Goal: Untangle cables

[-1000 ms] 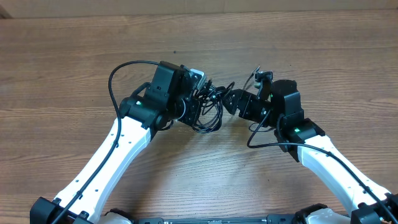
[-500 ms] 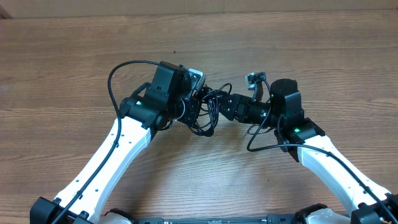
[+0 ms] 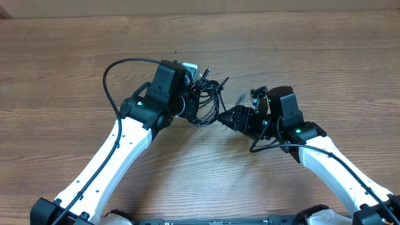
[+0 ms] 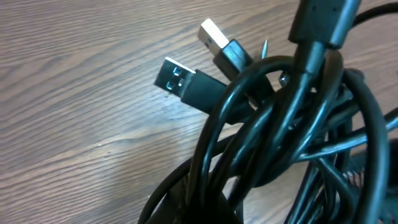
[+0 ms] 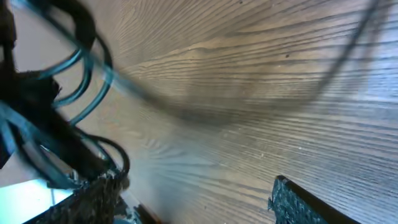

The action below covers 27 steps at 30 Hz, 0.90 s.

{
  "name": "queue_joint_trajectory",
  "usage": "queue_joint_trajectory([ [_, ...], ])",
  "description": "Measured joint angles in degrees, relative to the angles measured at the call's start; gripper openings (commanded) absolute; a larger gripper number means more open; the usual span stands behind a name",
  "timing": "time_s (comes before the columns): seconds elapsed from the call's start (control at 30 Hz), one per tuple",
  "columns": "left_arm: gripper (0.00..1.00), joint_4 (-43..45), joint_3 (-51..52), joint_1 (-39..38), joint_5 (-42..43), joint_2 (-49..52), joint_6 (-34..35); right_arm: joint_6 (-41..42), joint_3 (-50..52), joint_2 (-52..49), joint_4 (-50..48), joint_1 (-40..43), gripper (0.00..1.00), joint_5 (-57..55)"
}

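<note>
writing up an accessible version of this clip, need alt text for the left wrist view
Close-up of a tangled bundle of black cables filling the right of the frame, loops crossing one another. Two silver-tipped USB plugs stick out of it toward the upper left, with a wood-grain table behind.

Overhead, the light is soft and even. The table (image 3: 62, 62) shows clear grain and no glare, with only faint shadows close under the arms. The left wrist view is bright and fairly sharp at its middle: the cables (image 4: 273, 124) carry a dull sheen, the plug ends (image 4: 177, 78) catch light, and the loops at the lower edge go soft. The right wrist view is badly blurred — cables (image 5: 56, 124) smeared teal, a broad shadow across the wood, a blown-out white patch lower left.
</note>
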State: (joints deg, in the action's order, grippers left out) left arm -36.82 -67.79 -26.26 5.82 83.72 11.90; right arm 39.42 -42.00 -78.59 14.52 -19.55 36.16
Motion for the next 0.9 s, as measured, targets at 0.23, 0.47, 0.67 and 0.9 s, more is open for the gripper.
queue_joint_trajectory([
  [0.23, 0.04, -0.44, 0.00, 0.00, -4.92, 0.00, 0.48, 1.09, 0.00, 0.00, -0.61, 0.00, 0.78, 4.11],
  [0.47, 0.04, -0.85, 0.00, 0.00, -6.84, 0.00, 0.61, 5.01, 0.02, 0.00, -12.17, -0.04, 0.77, 10.67],
  [0.67, 0.04, -0.85, 0.00, 0.00, -4.33, 0.00, -1.09, 9.31, 0.02, 0.00, -23.76, -0.04, 0.77, 13.11],
  [0.9, 0.04, -0.85, 0.00, 0.00, -2.21, 0.00, -1.84, 11.50, 0.02, 0.00, -29.86, -0.04, 0.77, 13.38],
])
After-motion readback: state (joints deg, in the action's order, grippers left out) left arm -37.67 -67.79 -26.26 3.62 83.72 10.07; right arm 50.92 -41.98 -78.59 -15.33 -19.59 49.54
